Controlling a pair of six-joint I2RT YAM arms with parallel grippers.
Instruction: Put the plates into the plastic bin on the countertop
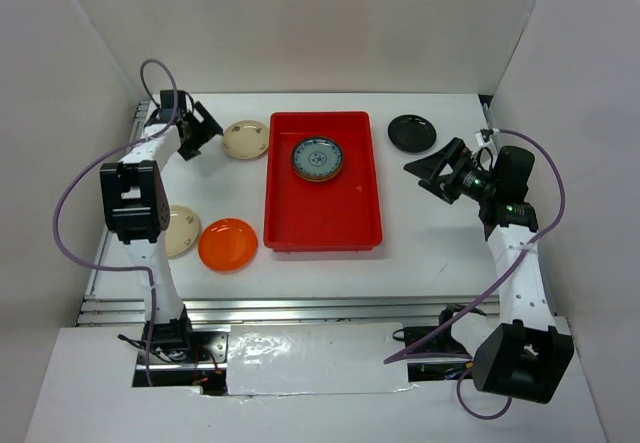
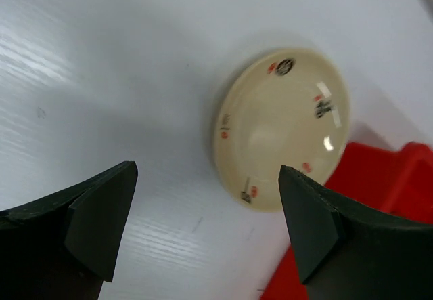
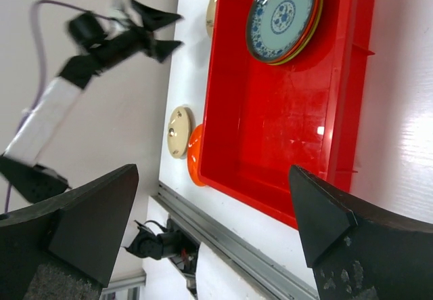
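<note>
Left wrist: cream plate [image 2: 284,127], marks illegible; left end effector [image 2: 206,198] fully spread, empty.

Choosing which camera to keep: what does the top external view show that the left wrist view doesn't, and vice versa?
Only top external: the black plate, orange plate, the patterned plate in the red bin, the right end effector. Only left wrist: the cream plate's red and black rim marks, close up. Both: that cream plate, the red bin's edge, the open left end effector.
</note>
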